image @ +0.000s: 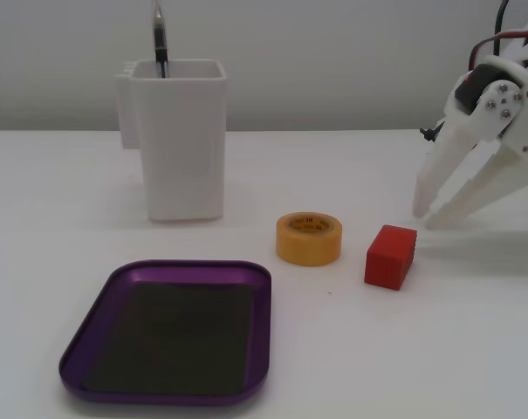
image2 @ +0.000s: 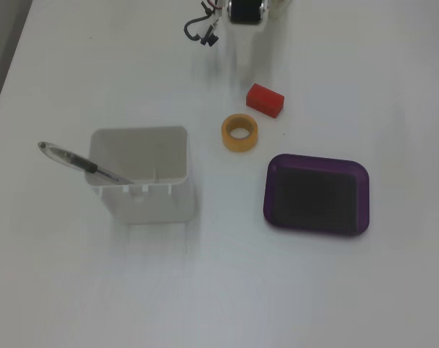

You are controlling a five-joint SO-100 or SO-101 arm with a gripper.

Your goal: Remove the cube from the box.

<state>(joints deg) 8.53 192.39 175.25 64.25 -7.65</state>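
Note:
The red cube lies on the white table outside the box, right of the yellow tape roll. From above, the cube sits beyond the tape, well apart from the box. The purple box is at the front left, and its dark inside holds nothing. Seen from above, the box is at the right. My white gripper hangs just behind and right of the cube, tips pointing down at the table, fingers drawn together on nothing. From above, only the arm's dark wrist part shows clearly at the top edge.
A yellow tape roll lies between cube and box. A tall white square container with a pen in it stands at the back left. A black cable curls beside the arm.

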